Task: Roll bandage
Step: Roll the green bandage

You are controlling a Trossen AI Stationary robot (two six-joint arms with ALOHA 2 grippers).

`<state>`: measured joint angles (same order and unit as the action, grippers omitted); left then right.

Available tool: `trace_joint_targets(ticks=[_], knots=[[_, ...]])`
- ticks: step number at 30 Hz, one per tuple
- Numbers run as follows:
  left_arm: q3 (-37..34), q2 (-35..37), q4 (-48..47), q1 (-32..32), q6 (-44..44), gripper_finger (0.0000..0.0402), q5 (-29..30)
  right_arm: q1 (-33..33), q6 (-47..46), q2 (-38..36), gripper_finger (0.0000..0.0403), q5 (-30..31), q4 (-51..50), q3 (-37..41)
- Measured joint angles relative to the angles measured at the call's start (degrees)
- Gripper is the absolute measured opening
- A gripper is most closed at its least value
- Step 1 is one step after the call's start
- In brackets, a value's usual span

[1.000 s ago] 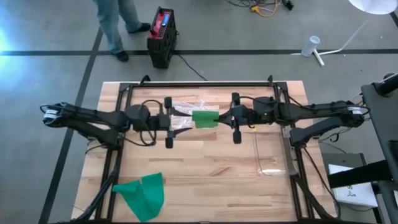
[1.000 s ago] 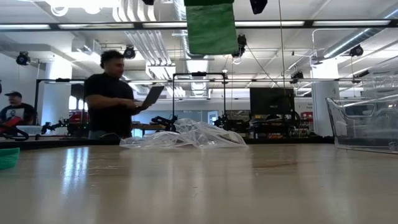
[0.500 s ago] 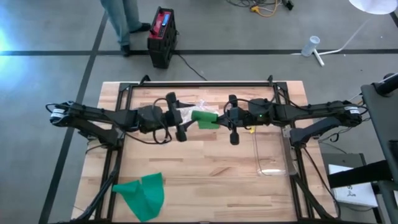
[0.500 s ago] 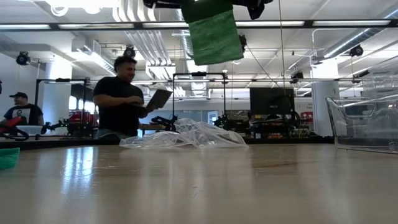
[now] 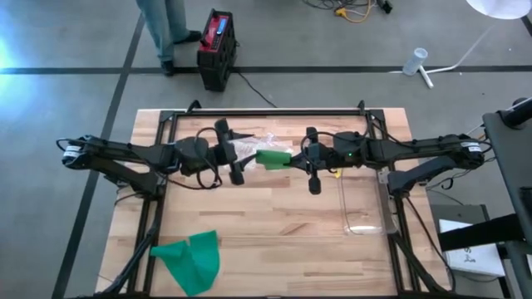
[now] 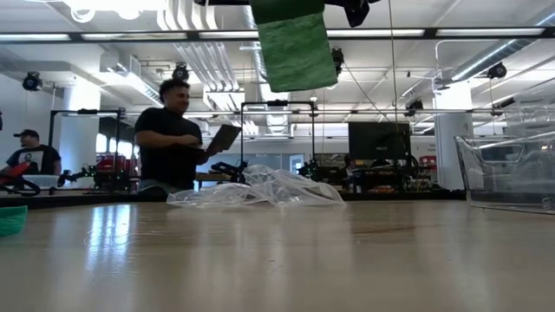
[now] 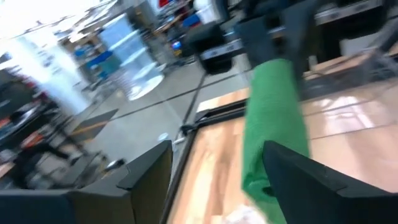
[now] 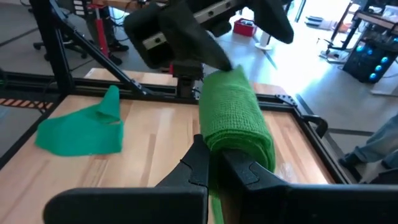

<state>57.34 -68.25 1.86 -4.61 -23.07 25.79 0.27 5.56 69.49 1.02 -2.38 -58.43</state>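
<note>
Green roll held up between my two grippers, above the back middle of the table.

The rolled bandage point(image 5: 273, 157) hangs in the air over the crumpled plastic bag point(image 5: 249, 144), its long axis running across from one arm toward the other. My right gripper point(image 8: 214, 163) is clamped shut on the end nearest it, with the roll sticking straight out ahead of its fingers. My left gripper point(image 5: 235, 162) is just beside the opposite end, jaws apart and gripping nothing; in its wrist view the roll lies against one finger. A second, loose green bandage point(image 5: 189, 260) lies well away from the bag, at the table's front left.
</note>
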Motion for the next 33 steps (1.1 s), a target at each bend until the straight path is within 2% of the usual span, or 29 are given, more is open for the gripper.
trace_joint_targets(ticks=[4, 12, 26, 33], knots=[[-0.28, 0.38, 0.14, -0.87, -0.42, 0.0237, -2.46, 0.0, -0.26, 0.0, 0.0003, 0.05, -0.2, 0.0], [-0.28, 0.59, 0.28, -0.89, -2.41, 0.022, -2.56, 0.0, -0.51, -0.02, 0.0003, -0.2, -0.26, 0.0], [-0.28, 0.16, 2.44, -0.28, -3.46, 0.0205, -3.01, 0.61, 0.39, -0.07, 0.0003, -5.43, 2.22, 0.0], [-0.33, 0.16, 2.59, -0.17, -3.42, 0.0199, -8.01, 0.63, 0.5, -0.07, 0.0003, -10.36, 4.5, -0.33]])
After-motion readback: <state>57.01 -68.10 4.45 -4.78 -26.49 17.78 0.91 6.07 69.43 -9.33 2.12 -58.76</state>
